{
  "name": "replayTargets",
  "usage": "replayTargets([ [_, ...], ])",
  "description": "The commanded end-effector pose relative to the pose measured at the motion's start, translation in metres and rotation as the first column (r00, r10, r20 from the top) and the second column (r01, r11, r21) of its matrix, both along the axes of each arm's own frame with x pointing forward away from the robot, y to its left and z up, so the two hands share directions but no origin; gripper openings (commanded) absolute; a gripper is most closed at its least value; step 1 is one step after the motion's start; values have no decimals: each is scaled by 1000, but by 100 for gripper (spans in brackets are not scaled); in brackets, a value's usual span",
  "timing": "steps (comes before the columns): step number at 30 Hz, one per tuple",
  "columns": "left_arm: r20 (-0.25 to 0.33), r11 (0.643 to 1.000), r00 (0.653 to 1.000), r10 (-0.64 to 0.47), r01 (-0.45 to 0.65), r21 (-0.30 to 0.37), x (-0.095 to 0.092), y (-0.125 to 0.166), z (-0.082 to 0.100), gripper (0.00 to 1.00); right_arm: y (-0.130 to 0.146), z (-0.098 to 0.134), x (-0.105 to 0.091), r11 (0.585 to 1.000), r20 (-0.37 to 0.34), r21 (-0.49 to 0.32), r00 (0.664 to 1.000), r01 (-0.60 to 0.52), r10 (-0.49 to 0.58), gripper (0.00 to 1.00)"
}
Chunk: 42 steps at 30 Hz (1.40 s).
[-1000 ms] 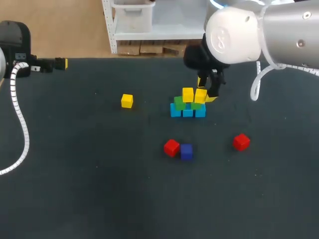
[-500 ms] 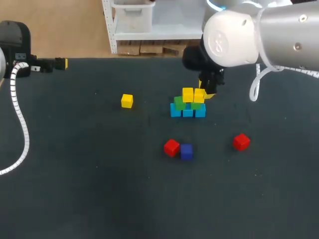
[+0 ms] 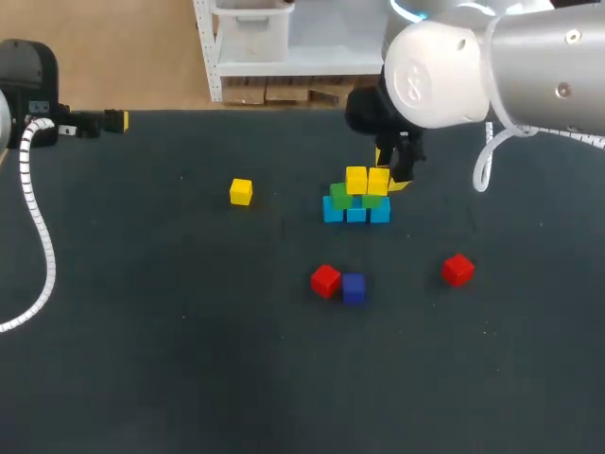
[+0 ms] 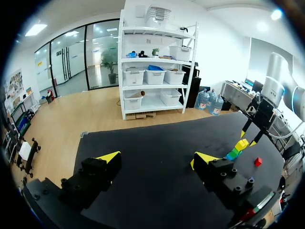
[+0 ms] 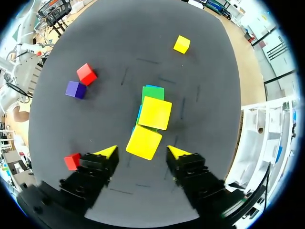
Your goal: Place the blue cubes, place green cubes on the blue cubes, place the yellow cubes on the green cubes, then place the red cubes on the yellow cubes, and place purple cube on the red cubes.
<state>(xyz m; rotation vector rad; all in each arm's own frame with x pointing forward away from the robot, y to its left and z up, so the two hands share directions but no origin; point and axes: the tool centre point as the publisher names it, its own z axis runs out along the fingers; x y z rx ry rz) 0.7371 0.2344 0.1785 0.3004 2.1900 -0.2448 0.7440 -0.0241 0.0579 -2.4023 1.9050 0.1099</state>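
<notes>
A stack stands mid-table: three blue cubes point(image 3: 356, 214) at the base, two green cubes point(image 3: 340, 196) on them, and two yellow cubes point(image 3: 356, 180) on top. My right gripper point(image 3: 389, 170) hangs open just above and behind its right end. In the right wrist view the near yellow cube point(image 5: 144, 141) lies below the gap of that gripper point(image 5: 143, 152), clear of both fingers. A loose yellow cube point(image 3: 241, 192) lies to the left. Two red cubes point(image 3: 325, 280) point(image 3: 458, 270) and a purple cube point(image 3: 354, 288) lie nearer the front. My left gripper point(image 4: 156, 157) is open and empty at the far left.
The left arm's white cable point(image 3: 33, 208) loops over the table's left edge. The dark table point(image 3: 189, 378) runs bare across the front and left.
My right gripper has stayed in place above the stack. No cube has moved, and the left arm is still.
</notes>
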Motion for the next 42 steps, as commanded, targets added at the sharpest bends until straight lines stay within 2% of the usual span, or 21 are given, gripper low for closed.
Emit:
replayTargets([
  [1,-2,1000,1000,-24,24,-15,1,4,0,100,0,0,-1,1000,5,0,1000,-2,2,100],
  [8,-2,1000,1000,-24,24,-15,1,4,0,100,-6,-3,2,1000,23,-26,1000,9,-8,100],
  [9,-2,1000,1000,-24,24,-15,1,4,0,100,-6,-3,3,1000,28,-27,1000,13,-12,91],
  [10,-2,1000,1000,-24,24,-15,1,4,0,100,-7,-4,4,999,31,-30,999,16,-16,75],
  [14,-2,1000,1000,-24,24,-15,1,4,0,100,-9,-9,9,999,49,-39,998,34,-32,49],
  [42,-2,1000,1000,-24,24,-15,1,4,0,100,-8,-12,19,998,79,-27,995,65,-63,49],
])
